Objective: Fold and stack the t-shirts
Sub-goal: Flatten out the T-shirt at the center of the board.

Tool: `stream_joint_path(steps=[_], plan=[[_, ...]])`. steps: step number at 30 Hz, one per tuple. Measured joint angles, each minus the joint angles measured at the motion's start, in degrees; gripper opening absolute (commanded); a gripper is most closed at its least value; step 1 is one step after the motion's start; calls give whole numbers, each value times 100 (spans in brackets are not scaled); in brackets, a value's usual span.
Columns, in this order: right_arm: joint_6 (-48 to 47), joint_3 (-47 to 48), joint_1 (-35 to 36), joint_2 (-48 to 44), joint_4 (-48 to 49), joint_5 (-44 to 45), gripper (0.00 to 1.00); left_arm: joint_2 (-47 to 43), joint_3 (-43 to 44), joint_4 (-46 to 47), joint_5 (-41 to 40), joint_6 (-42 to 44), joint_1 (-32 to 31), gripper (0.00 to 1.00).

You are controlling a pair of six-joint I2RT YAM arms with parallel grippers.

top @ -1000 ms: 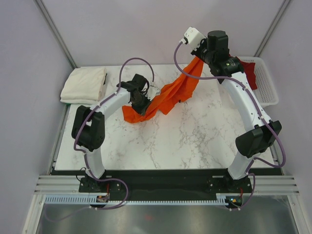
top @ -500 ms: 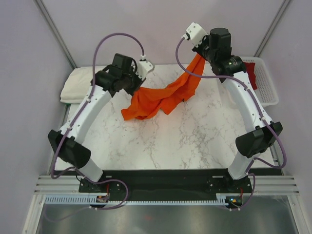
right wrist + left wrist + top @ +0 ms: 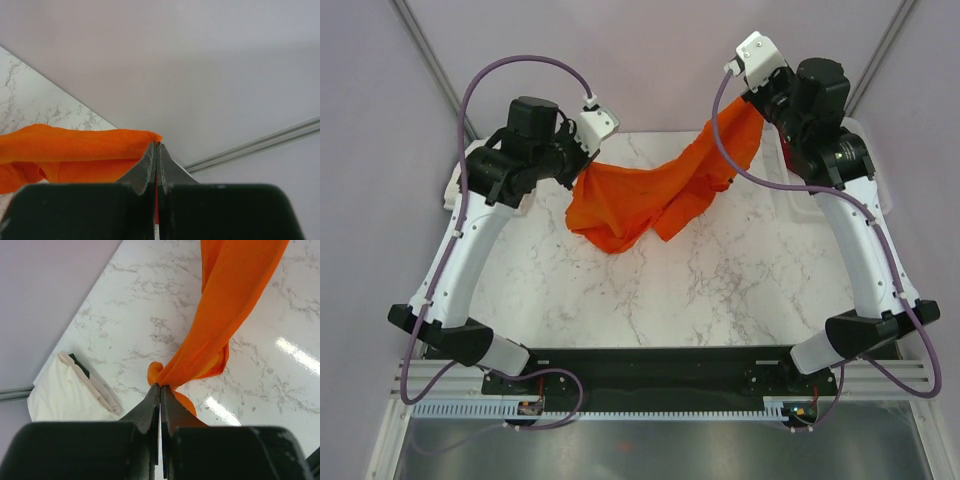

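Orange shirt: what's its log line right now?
orange shirt: held up, sagging | left fingers: shut on it | right fingers: shut on it | fold: not started

The white marbled table (image 3: 720, 290) carries a folded cream-white t-shirt (image 3: 65, 395) at its far left corner and a white mesh basket (image 3: 882, 198) at far right
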Motion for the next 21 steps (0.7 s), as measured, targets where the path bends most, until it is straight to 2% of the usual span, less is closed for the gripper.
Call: stream_joint_path(steps=[7,11,16,19,21], plan=[[-22,-420,-7,-111,87,-26,0,409,-765,61,361,391,125,2],[-68,-769,-35,177,81,-125,0,1333,-787,245,837,562,566,2],[-133,-979,-59,697,105,-284,0,3169,142,459,1108,769,1123,2],[-107,-809,-59,1237,122,-396,0,4293,1019,470,1132,907,1322,2],[-83,-592,-59,1641,122,-455,0,4892,1598,470,1126,986,1386,11]])
